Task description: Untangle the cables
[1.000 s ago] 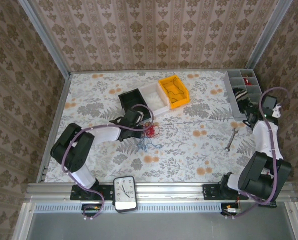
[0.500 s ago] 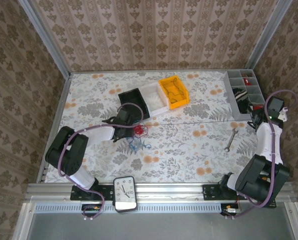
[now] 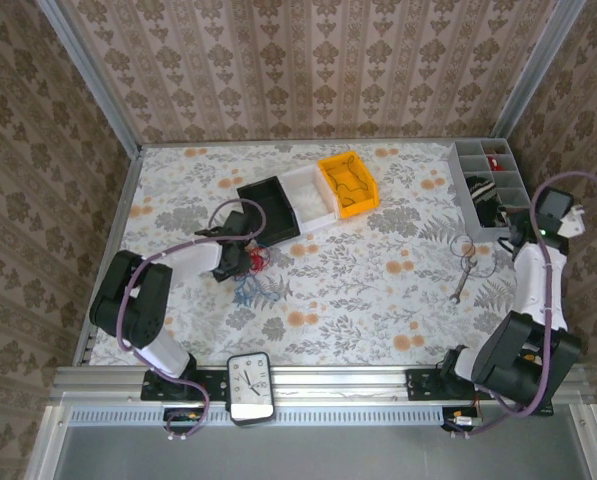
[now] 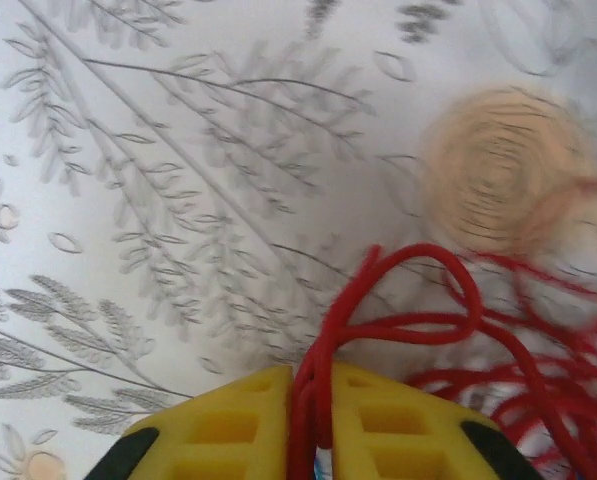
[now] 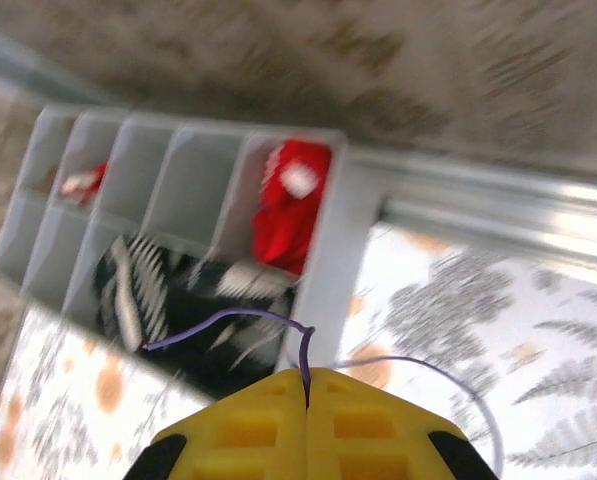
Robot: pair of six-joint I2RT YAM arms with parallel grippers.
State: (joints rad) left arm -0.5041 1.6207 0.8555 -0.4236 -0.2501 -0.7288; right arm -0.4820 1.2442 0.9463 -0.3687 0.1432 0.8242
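A: Which step?
B: Pull-apart, I'd say. Left gripper point(image 4: 316, 390) is clamped on the red cable point(image 4: 338, 320). Right gripper point(image 5: 306, 378) is pinched shut on a thin purple-grey wire point(image 5: 228, 313), facing the organizer point(image 3: 483, 180).
A: Layout?
B: Red is a loose tangle at the table's point(image 3: 378, 300) 9 o'clock. Blue cable point(image 3: 248, 291) sits at red's 6 o'clock; can't tell if they touch. The thin wire loops at 3 o'clock, by the wrench point(image 3: 464, 280).
A: Next?
B: Probably draw red clear of blue, slowly. Snag risk.
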